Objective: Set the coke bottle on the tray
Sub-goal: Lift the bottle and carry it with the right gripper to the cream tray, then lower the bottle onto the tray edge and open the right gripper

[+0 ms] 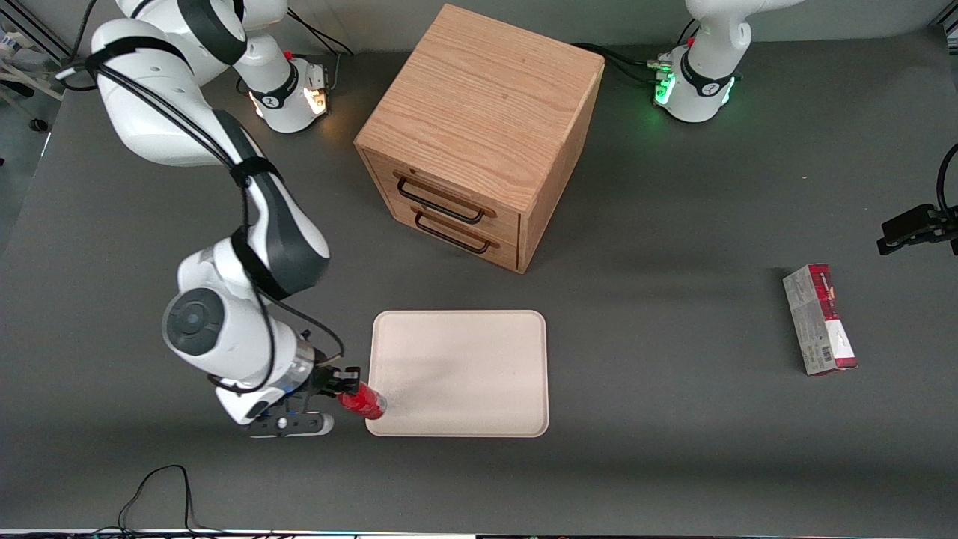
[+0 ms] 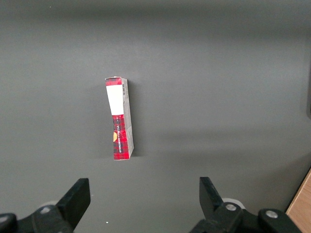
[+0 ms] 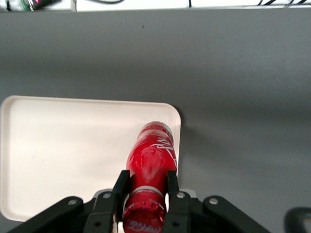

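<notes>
The right arm reaches down from the upper left of the front view, bends at the elbow, and ends low in the frame's lower left. Its gripper points nearly straight down beside the tray. The jaws are closed narrowly on the neck of the coke bottle, just below the cap. The bottle is held tilted, its base reaching over the tray's corner nearest the front camera at the working arm's end.

In the right wrist view the gripper has one dark finger on each side of the neck, and the coke bottle runs out from between them over the tray. Its base sits just inside the tray's rounded corner, close to the rim. Whether the base touches the tray surface cannot be told.

Most of the tray is bare, with open room across it toward the parked arm's end. Grey bench surrounds it on all sides. The wooden cabinet stands farther from the front camera than the tray, well apart from it, its two drawers shut.

Only the front view shows the whole cabinet and the whole arm. A red-and-grey box lies toward the parked arm's end of the bench. The left wrist view shows that box and a corner of the cabinet on the bench, but not the bottle or tray.
</notes>
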